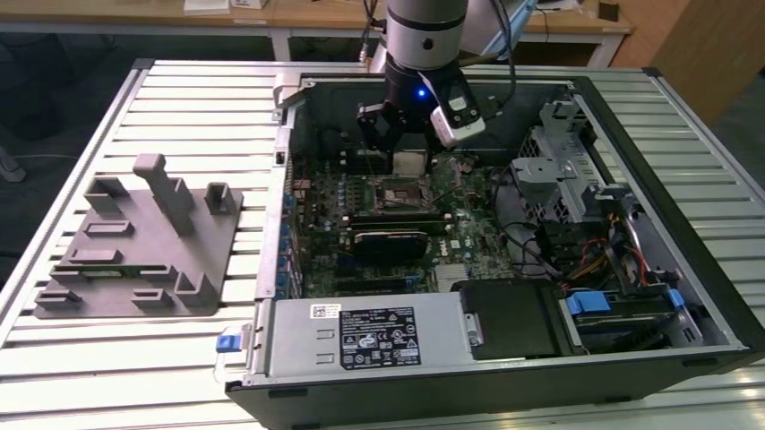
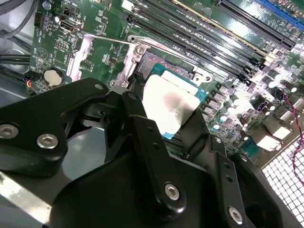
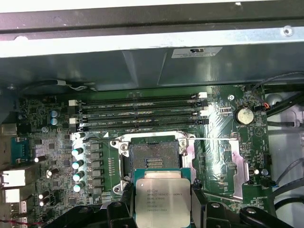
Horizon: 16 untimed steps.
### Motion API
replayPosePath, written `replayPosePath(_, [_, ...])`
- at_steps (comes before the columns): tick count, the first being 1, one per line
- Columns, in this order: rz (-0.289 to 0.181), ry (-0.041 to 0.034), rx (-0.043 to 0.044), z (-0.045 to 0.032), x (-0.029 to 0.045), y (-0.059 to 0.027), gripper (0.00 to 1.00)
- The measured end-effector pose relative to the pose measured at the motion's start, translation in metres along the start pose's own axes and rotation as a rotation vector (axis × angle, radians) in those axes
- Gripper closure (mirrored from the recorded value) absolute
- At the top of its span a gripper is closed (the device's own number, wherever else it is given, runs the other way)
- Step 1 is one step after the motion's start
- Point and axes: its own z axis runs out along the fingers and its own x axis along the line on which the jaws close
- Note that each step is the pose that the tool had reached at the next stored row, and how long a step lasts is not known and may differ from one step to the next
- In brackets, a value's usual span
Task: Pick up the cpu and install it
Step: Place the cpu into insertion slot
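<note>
**Gripper clamped on the cpu, over the board**

My gripper [image 3: 163, 205] is closed on the cpu [image 3: 163, 202], jaws only as far apart as the chip is wide. In both wrist views one black finger [image 2: 151, 142] presses each opposite edge and the silver top faces the cameras. The chip is held flat between the fingertips and touches nothing else that I can see.

In the first wrist view the cpu sits just beside the open socket [image 3: 154, 159] on the green motherboard [image 3: 218, 156], not seated in it. The socket frame is bare. Memory slots [image 3: 137, 111] run past the socket's far side.

In the exterior view my arm reaches down into the open computer case [image 1: 281, 134]. A grey tray [image 1: 132, 251] lies well apart on the slatted table [image 1: 179, 90], toward the exterior view's left.
</note>
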Motion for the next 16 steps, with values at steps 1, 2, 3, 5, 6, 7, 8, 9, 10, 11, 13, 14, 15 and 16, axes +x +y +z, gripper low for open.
replayPosePath(1, [0.000, 0.0000, 0.0000, 0.0000, 0.0000, 0.0000, 0.45])
replayPosePath(2, [0.000, 0.0000, -0.0001, 0.0000, 0.0000, 0.0000, 0.45])
replayPosePath(3, [0.000, 0.0000, 0.0000, 0.0001, 0.0000, 0.0000, 0.45])
replayPosePath(5, [0.000, 0.0000, 0.0000, 0.0001, 0.0000, 0.0000, 0.45])
replayPosePath(6, [0.000, 0.0000, 0.0000, 0.0001, 0.0000, 0.0000, 0.45])
replayPosePath(7, [0.003, -0.0001, 0.0001, 0.0001, 0.0000, 0.0000, 0.45])
replayPosePath(8, [0.010, -0.0004, 0.0002, 0.0001, 0.0000, 0.0000, 0.45])
replayPosePath(9, [0.019, -0.0009, 0.0004, 0.0001, -0.0001, 0.0000, 0.45])
replayPosePath(10, [0.033, -0.0015, 0.0007, 0.0002, 0.0000, 0.0000, 0.45])
replayPosePath(11, [0.046, -0.0021, 0.0010, 0.0002, 0.0000, 0.0000, 0.45])
replayPosePath(13, [0.080, -0.0035, 0.0018, 0.0003, 0.0000, 0.0000, 0.45])
replayPosePath(14, [0.097, -0.0043, 0.0024, 0.0003, 0.0000, 0.0000, 0.45])
replayPosePath(15, [0.115, -0.0050, 0.0028, 0.0003, 0.0000, 0.0000, 0.45])
replayPosePath(16, [0.131, -0.0058, 0.0032, 0.0004, 0.0000, 0.0000, 0.45])
